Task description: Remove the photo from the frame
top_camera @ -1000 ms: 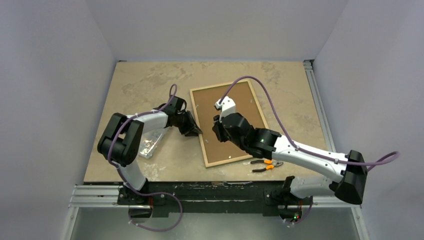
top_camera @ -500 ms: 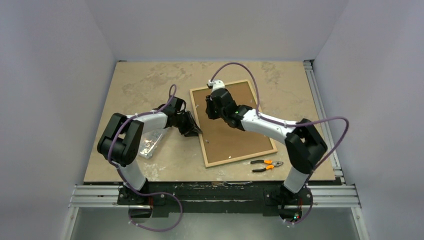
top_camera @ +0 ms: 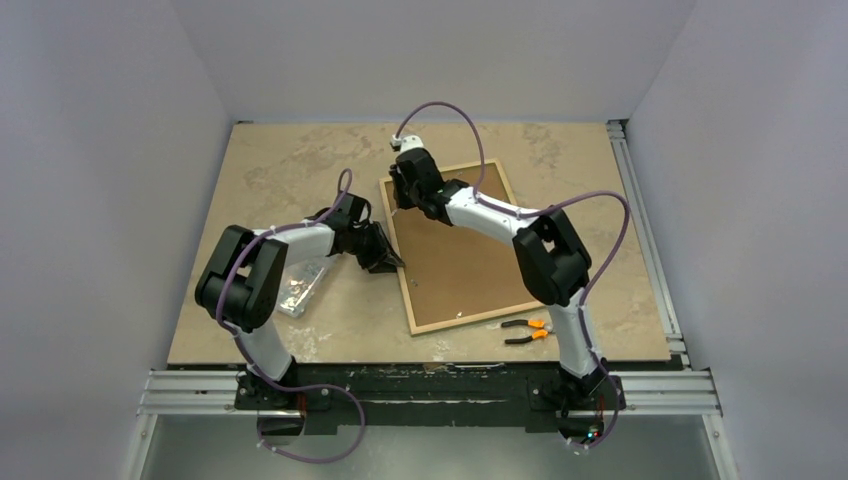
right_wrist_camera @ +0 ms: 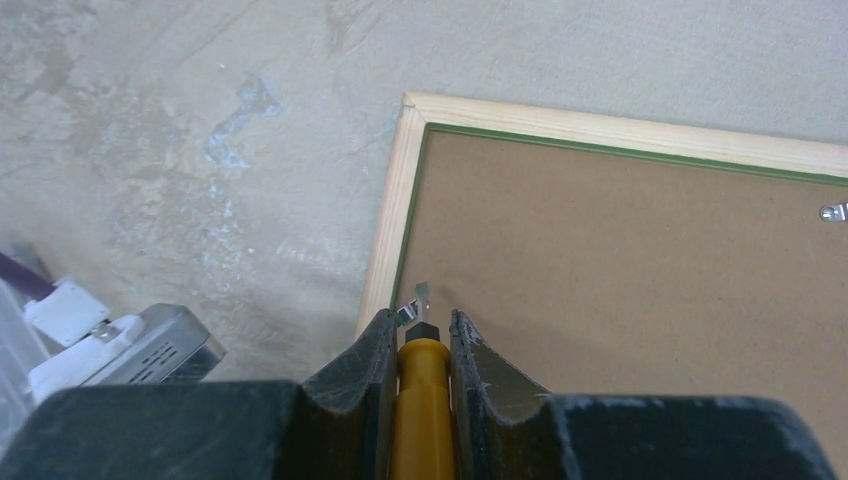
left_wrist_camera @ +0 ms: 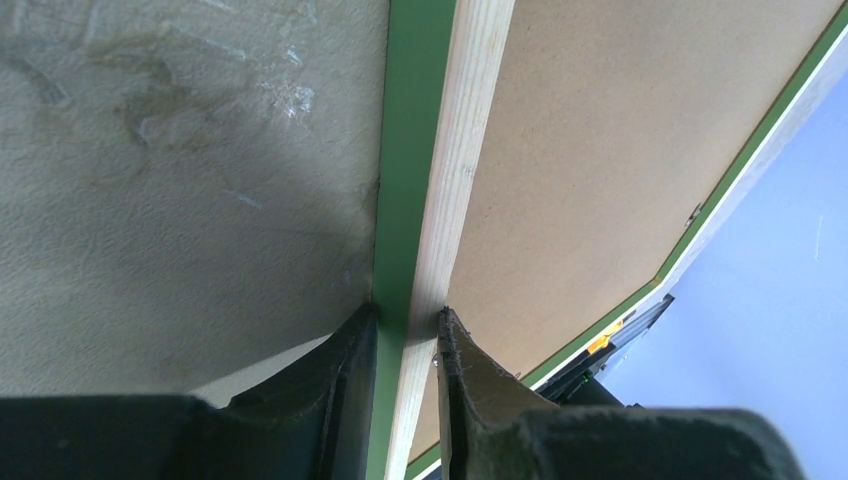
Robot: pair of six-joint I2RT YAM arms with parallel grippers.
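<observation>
The frame (top_camera: 470, 318) lies face down on the table, its pale wood and green border around the plain brown back (top_camera: 465, 255) of the photo. The printed side is hidden. My left gripper (top_camera: 392, 262) is shut on the frame's left rail (left_wrist_camera: 440, 180), one finger on each side. My right gripper (top_camera: 400, 200) is at the frame's far left corner, shut on a yellow-handled screwdriver (right_wrist_camera: 424, 400). The screwdriver's tip is close to a small metal tab (right_wrist_camera: 412, 305) at the inner edge of the rail (right_wrist_camera: 385, 250).
Orange-handled pliers (top_camera: 527, 330) lie by the frame's near right corner. A clear plastic box (top_camera: 300, 288) sits under the left arm. A metal hanger (right_wrist_camera: 835, 211) is on the brown back.
My right arm has swung from the middle of the brown back to the frame's far left corner, carrying the screwdriver. The left gripper and the frame have not moved.
</observation>
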